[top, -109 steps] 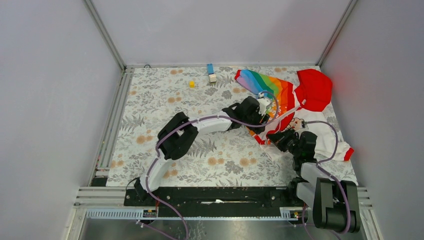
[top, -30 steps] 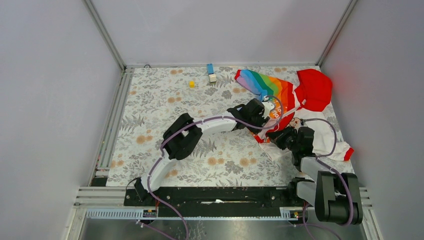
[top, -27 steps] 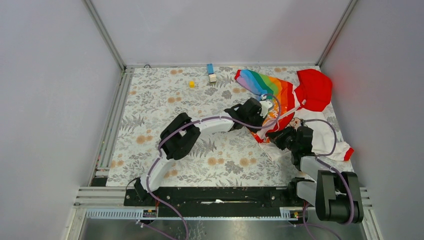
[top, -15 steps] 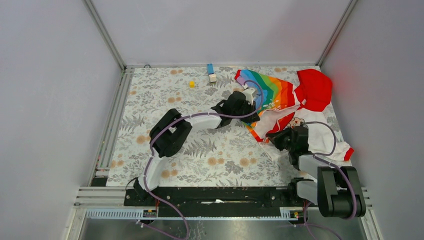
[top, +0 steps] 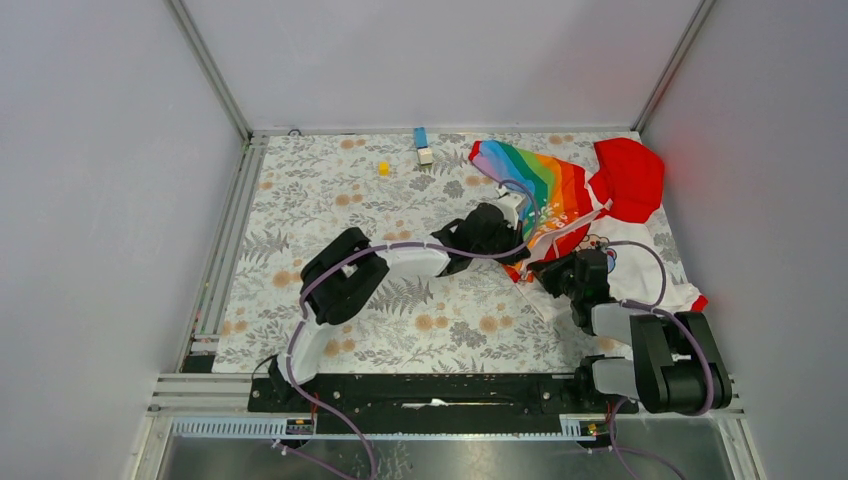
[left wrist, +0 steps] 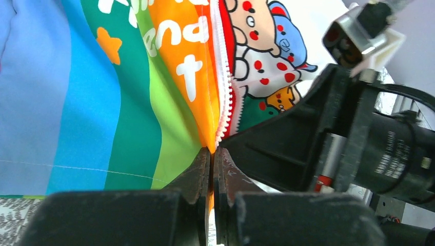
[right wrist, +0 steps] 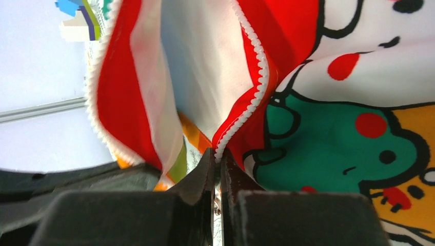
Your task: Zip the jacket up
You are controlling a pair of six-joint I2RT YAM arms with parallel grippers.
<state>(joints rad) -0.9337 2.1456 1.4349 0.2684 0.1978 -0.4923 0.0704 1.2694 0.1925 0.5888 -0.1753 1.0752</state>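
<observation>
Right of centre in the top view, I am holding the jacket [top: 560,190] with the left gripper [left wrist: 211,154] and right gripper [right wrist: 218,154], both jaws pinching its zipper edges [right wrist: 259,77].

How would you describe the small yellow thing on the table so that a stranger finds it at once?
On the flowered mat, look near the far edge, left of the jacket. Two small things lie there, apart. The yellow cube is the left one, smaller than the blue-and-white block.

A yellow cube [top: 383,168] and blue-white block [top: 422,146] lie on floral mat [top: 330,200].
</observation>
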